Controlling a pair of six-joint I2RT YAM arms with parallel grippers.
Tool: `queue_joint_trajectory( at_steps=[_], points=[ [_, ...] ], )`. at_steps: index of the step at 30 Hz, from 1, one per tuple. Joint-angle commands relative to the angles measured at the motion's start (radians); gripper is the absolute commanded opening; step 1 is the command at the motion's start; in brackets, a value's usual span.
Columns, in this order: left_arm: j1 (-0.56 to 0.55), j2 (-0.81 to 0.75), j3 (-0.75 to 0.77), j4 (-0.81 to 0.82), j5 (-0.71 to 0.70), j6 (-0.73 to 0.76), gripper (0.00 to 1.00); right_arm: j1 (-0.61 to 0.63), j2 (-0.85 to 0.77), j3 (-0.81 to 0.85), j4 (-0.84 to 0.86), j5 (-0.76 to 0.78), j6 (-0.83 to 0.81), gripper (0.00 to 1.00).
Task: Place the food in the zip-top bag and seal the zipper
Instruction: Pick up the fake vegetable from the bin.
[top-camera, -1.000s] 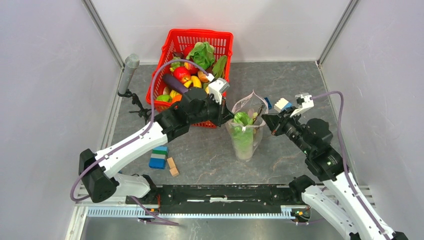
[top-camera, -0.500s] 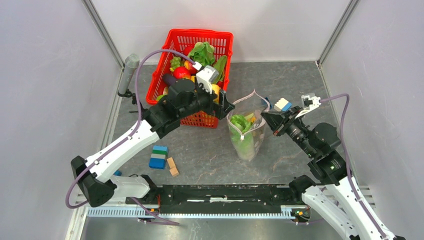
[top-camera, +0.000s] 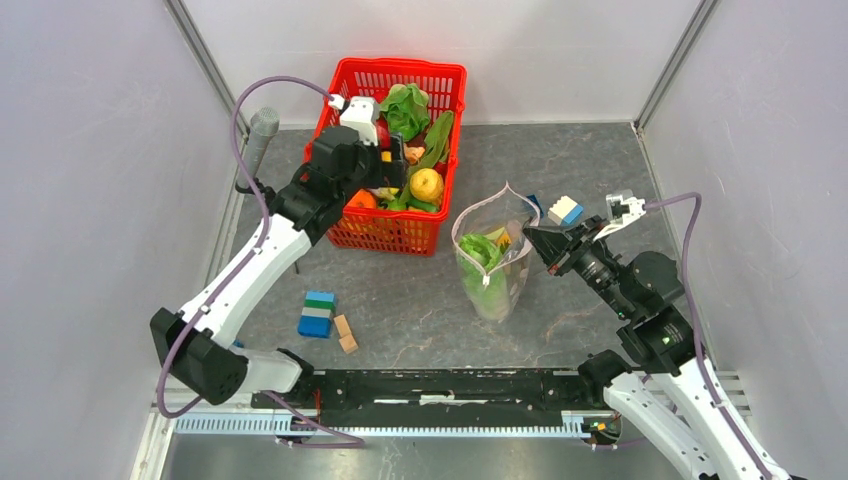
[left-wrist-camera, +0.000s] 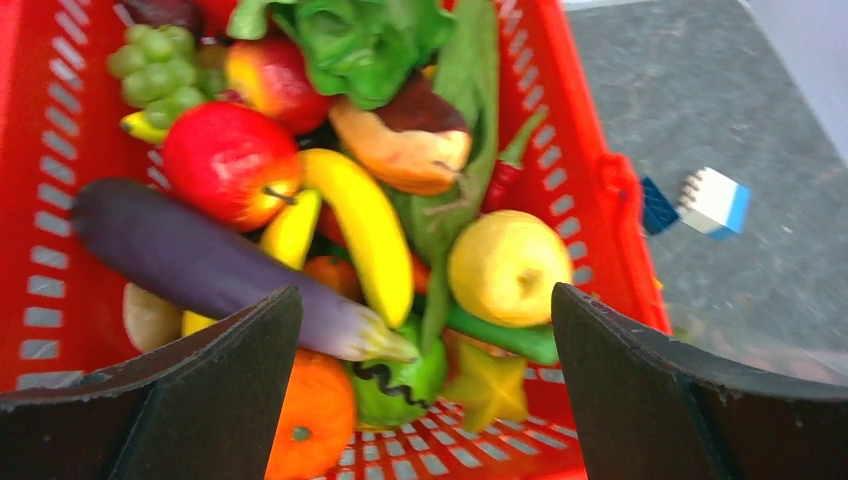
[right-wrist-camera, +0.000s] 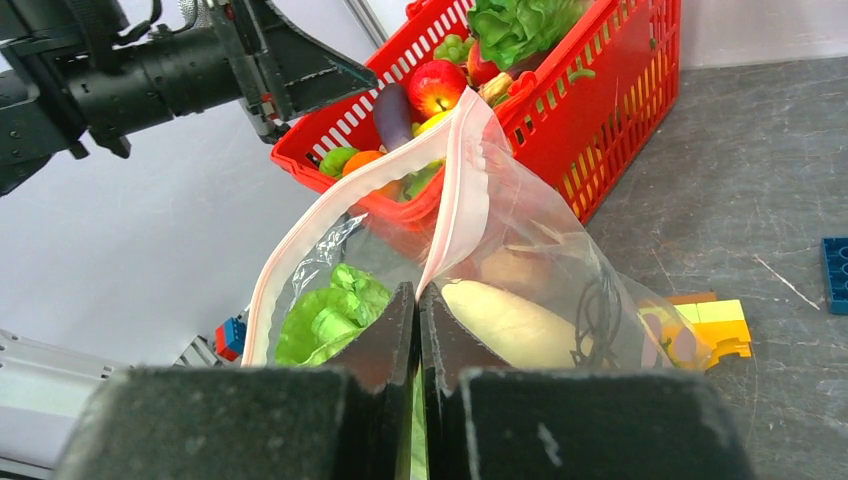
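Observation:
The zip-top bag (top-camera: 490, 272) stands upright right of the red basket, its mouth open. My right gripper (top-camera: 530, 236) (right-wrist-camera: 418, 291) is shut on the bag's right rim, pinching the pink zipper (right-wrist-camera: 458, 190). Inside the bag lie a green napa cabbage (right-wrist-camera: 325, 315) (top-camera: 482, 248) and a white radish (right-wrist-camera: 510, 320). My left gripper (top-camera: 393, 165) (left-wrist-camera: 425, 298) hangs open over the basket, nothing between its fingers. Below it lie a purple eggplant (left-wrist-camera: 200, 260), red apple (left-wrist-camera: 225, 160), yellow fruit (left-wrist-camera: 508, 265), banana (left-wrist-camera: 370, 230), orange (left-wrist-camera: 310, 415) and leafy greens (left-wrist-camera: 360, 35).
The red mesh basket (top-camera: 400, 68) sits at the back against the wall. Building blocks lie on the table: a blue-green stack (top-camera: 318, 313), wooden pieces (top-camera: 346, 333), a white-blue one (top-camera: 565, 209) and a yellow one (right-wrist-camera: 715, 325). A grey cylinder (top-camera: 262, 135) stands by the left wall.
My left gripper opened, left the bag, and swung back left to hover over the basket. The right gripper keeps its pinch on the bag rim.

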Motion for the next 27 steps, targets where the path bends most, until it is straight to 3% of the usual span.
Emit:
queue_joint_trajectory(
  at_steps=[1, 10, 22, 25, 27],
  points=[
    [0.077, 0.041, 0.014, 0.045, -0.116, -0.069, 1.0, 0.002, -0.014, -0.018, 0.07, -0.014, 0.024, 0.06],
    [0.139, 0.146, -0.018, 0.072, -0.292, -0.262, 1.0, 0.002, -0.019, -0.018, 0.07, -0.024, 0.026, 0.06],
    [0.167, 0.24, -0.033, 0.055, -0.325, -0.364, 0.96, 0.002, -0.02, -0.036, 0.082, -0.014, 0.027, 0.07],
    [0.168, 0.25, -0.055, 0.077, -0.317, -0.367, 0.88, 0.002, -0.018, -0.041, 0.088, -0.012, 0.029, 0.07],
    [0.169, 0.257, -0.056, 0.08, -0.314, -0.361, 0.74, 0.001, -0.018, -0.041, 0.086, -0.012, 0.028, 0.07]
  ],
)
